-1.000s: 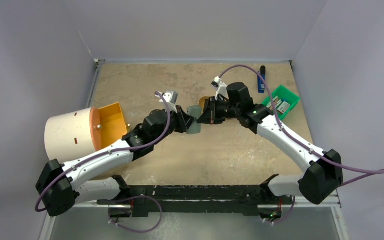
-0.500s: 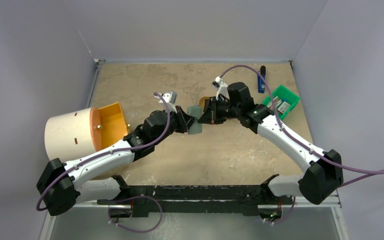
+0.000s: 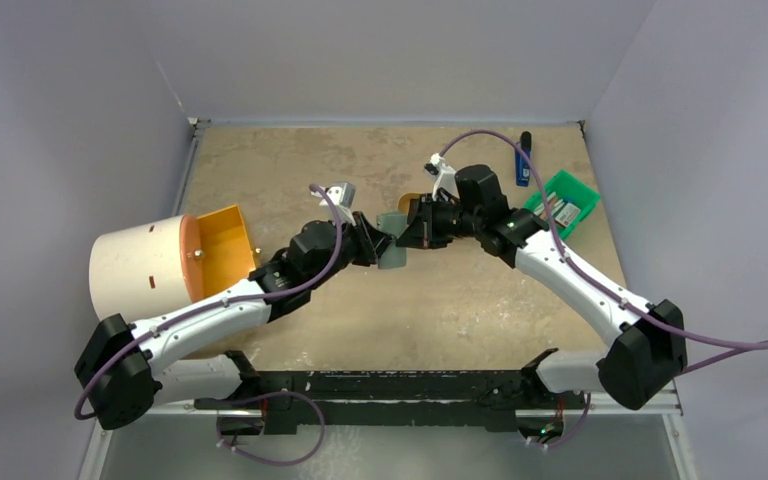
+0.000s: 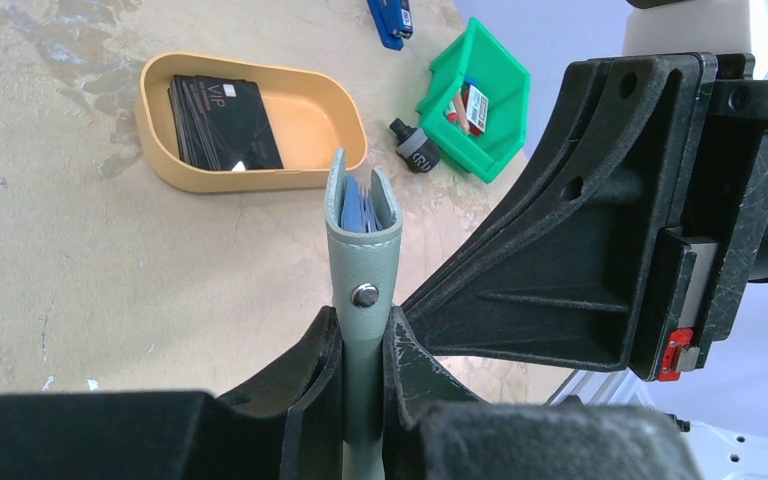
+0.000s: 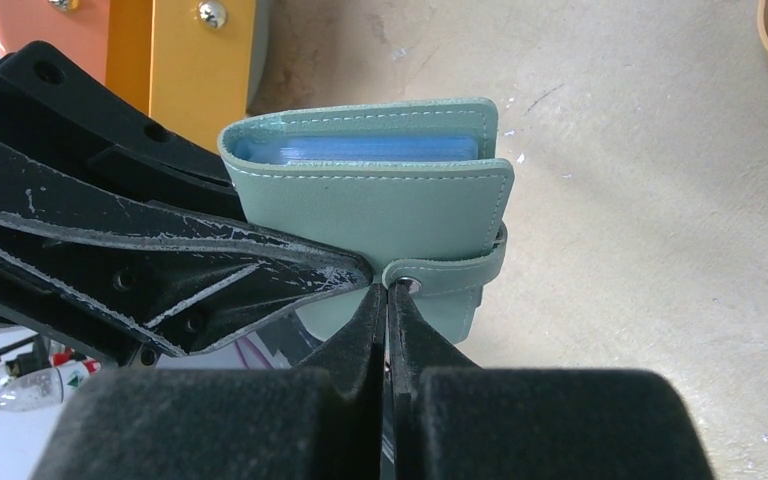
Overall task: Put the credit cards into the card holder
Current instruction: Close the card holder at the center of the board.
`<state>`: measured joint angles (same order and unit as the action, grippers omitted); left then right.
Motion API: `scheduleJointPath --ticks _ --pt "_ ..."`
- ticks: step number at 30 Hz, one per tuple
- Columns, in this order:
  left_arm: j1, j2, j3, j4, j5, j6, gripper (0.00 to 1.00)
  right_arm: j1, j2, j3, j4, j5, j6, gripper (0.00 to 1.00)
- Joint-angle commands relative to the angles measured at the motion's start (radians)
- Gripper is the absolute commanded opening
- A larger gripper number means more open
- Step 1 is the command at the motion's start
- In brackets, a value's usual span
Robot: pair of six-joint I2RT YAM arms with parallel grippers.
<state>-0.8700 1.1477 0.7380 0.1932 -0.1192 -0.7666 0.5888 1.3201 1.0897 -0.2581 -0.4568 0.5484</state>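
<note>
Sage-green card holder (image 5: 380, 205) held off the table near its middle, blue plastic sleeves inside.
Left gripper (image 4: 363, 345) clamps one end; right gripper (image 5: 388, 298), jaws fully closed, meets it from opposite, tips at the snap tab (image 5: 452, 272).

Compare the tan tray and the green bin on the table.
The tan tray is low and oval and holds a stack of black cards; the green bin is taller and boxy and holds small mixed items. Both are open-topped containers resting on the table.
</note>
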Motion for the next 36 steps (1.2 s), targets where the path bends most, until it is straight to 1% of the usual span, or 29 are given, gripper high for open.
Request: scheduleJointPath --ticks 1,4,5,10,13,15,16,18,20,22,24,26,29,32,36 --pt "-0.072 -0.069 0.063 0.209 0.191 -0.038 0.0 0.026 -0.014 -0.01 0.091 0.024 -0.027 0.0" --pt "-0.072 -0.094 0.068 0.137 0.107 0.005 0.0 0.026 -0.026 -0.004 0.075 0.012 -0.038 0.0" --pt "-0.071 -0.101 0.07 0.117 0.075 0.024 0.0 0.026 -0.029 0.001 0.066 0.006 -0.042 0.03" --pt "-0.072 -0.13 0.086 0.012 -0.077 0.068 0.0 0.027 -0.065 0.02 0.041 -0.011 -0.055 0.26" --pt "-0.07 -0.147 0.099 -0.07 -0.206 0.065 0.0 0.026 -0.099 0.05 -0.011 -0.036 -0.084 0.47" --pt "-0.07 -0.164 0.1 -0.114 -0.304 0.055 0.0 0.026 -0.129 0.076 -0.061 -0.046 -0.111 0.59" --pt "-0.07 -0.17 0.101 -0.128 -0.329 0.054 0.0 0.026 -0.147 0.088 -0.091 -0.046 -0.124 0.65" --pt "-0.071 -0.185 0.097 -0.147 -0.36 0.054 0.0 0.026 -0.19 0.106 -0.15 -0.06 -0.136 0.72" --pt "-0.07 -0.2 0.09 -0.148 -0.358 0.062 0.0 0.026 -0.234 0.122 -0.201 -0.017 -0.182 0.74" --pt "-0.071 -0.215 0.077 -0.142 -0.338 0.072 0.0 0.024 -0.283 0.107 -0.2 0.036 -0.204 0.74" --pt "-0.07 -0.231 0.067 -0.131 -0.298 0.074 0.0 0.023 -0.332 0.063 -0.121 0.042 -0.187 0.74" --pt "-0.07 -0.251 0.058 -0.106 -0.235 0.078 0.0 0.023 -0.392 -0.005 0.012 0.006 -0.154 0.74" --pt "-0.071 -0.294 0.041 -0.074 -0.118 0.08 0.0 0.022 -0.488 -0.095 0.214 0.037 -0.088 0.74" --pt "-0.07 -0.358 0.03 -0.061 -0.025 0.087 0.0 0.02 -0.518 -0.106 0.272 0.072 -0.098 0.74" --pt "-0.07 -0.434 0.031 -0.052 0.075 0.1 0.0 0.019 -0.496 -0.108 0.327 0.009 -0.101 0.75"
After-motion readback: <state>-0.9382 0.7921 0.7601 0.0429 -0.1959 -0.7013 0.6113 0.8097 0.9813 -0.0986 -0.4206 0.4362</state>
